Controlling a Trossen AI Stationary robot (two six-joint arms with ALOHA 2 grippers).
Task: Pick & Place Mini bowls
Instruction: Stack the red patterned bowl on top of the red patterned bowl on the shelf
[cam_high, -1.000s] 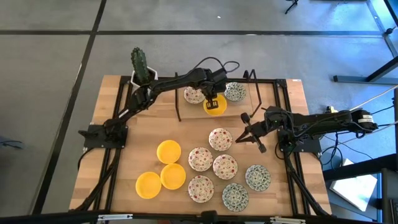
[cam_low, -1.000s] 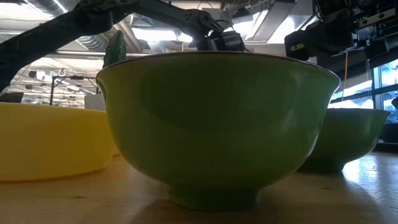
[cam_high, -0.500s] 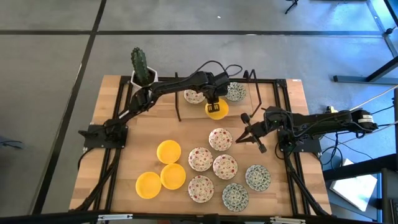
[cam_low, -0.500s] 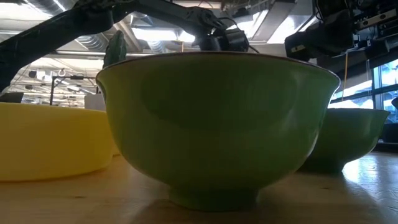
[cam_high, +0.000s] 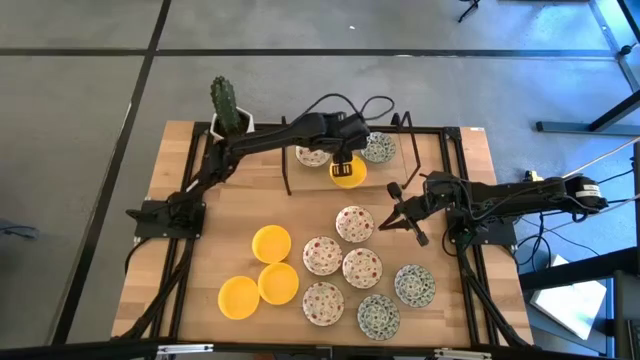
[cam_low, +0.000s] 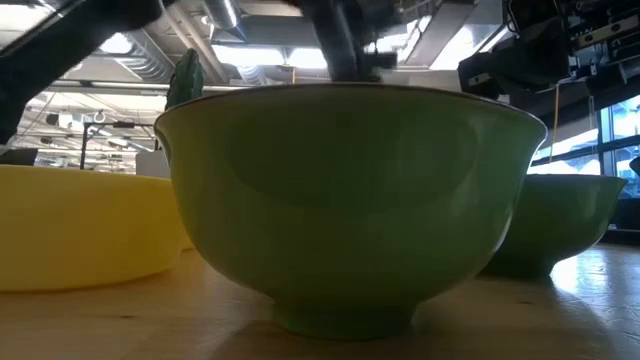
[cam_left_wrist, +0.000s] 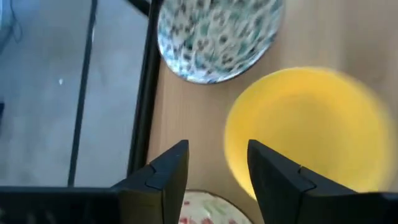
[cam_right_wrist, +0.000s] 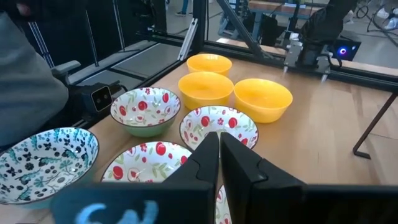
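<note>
Hovering over the table's (cam_high: 200, 215) far edge, the left gripper (cam_high: 345, 163) stands parted above a yellow mini bowl (cam_high: 348, 174); in the left wrist view its fingers (cam_left_wrist: 163, 175) show daylight between them and hold nothing, the yellow bowl (cam_left_wrist: 308, 134) resting on the wood beside a green-grey patterned bowl (cam_left_wrist: 217, 34). A red-speckled bowl (cam_high: 312, 153) sits just on the other side. The risk, by the look of it: a low sideways withdrawal could clip a rim and skid a bowl toward the far edge and the black frame rail (cam_high: 430, 130) nearby. Room is tight there; straight up is the free way out. The right gripper (cam_high: 394, 189), clenched and empty, waits near the right edge, above the cluster of remaining bowls (cam_high: 352, 262) toward the near edge.
</note>
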